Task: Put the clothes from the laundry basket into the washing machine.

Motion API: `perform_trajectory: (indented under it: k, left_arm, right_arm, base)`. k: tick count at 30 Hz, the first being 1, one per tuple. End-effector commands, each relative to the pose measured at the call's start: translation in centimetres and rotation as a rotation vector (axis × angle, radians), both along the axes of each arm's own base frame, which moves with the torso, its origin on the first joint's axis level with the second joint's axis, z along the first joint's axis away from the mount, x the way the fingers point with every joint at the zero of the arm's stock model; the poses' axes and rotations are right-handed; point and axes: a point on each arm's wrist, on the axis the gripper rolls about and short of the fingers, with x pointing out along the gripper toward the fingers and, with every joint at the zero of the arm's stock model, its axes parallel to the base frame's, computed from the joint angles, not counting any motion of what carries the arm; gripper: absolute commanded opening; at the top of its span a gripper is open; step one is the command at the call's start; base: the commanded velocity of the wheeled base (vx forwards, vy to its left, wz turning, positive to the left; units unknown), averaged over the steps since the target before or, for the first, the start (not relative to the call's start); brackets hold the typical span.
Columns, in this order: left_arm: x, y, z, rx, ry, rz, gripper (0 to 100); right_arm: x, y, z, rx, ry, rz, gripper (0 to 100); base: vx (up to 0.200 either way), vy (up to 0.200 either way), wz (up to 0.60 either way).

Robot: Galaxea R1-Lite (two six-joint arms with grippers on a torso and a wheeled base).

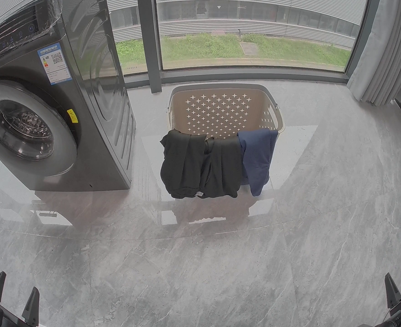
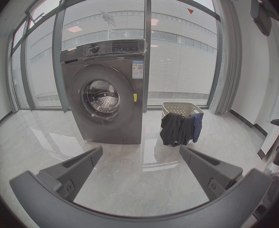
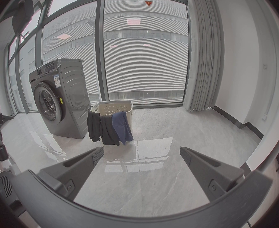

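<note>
Clothes (image 1: 214, 164) have not entered the machine yet; the whole task is left to do. Nearest, the left gripper (image 2: 140, 148) and the right gripper (image 3: 141, 149) hang high over the floor (image 1: 209, 260), each with fingers wide apart and holding nothing. Farther on, the laundry basket (image 1: 218, 110) stands on the floor, well apart from both grippers. Two dark pieces (image 1: 182, 164) and a blue piece (image 1: 257, 157) hang over its near rim. The washing machine (image 1: 96, 91) stands near the basket, on the robot's left. Its round door (image 1: 21, 128) looks closed, so I think it must be opened first.
</note>
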Motion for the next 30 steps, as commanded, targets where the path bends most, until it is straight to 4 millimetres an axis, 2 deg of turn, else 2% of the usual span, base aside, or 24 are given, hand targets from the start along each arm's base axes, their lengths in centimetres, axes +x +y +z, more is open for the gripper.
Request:
perform_trajectory:
  k: [1,8,26,30]
  left_arm:
    - [0.05,0.00,-0.42,-0.002,0.007,0.001,100]
    - [0.05,0.00,-0.42,-0.001,0.007,0.001,100]
    - [0.05,0.00,-0.44,-0.002,0.009,0.001,100]
    - [0.05,0.00,-0.42,-0.002,0.007,0.001,100]
  right_arm:
    - [0.10,0.00,-0.50,0.000,0.014,-0.001,100]
    - [0.10,0.00,-0.48,-0.002,0.012,0.001,100]
    - [0.10,0.00,-0.50,-0.002,0.014,-0.004,100]
    - [0.10,0.00,-0.50,-0.004,0.014,-0.001,100]
  base:
    - [0.000,-0.200,0.00]
    - [0.000,-0.029,0.00]
    - [0.200,0.000,0.00]
    - [0.000,0.000,0.00]
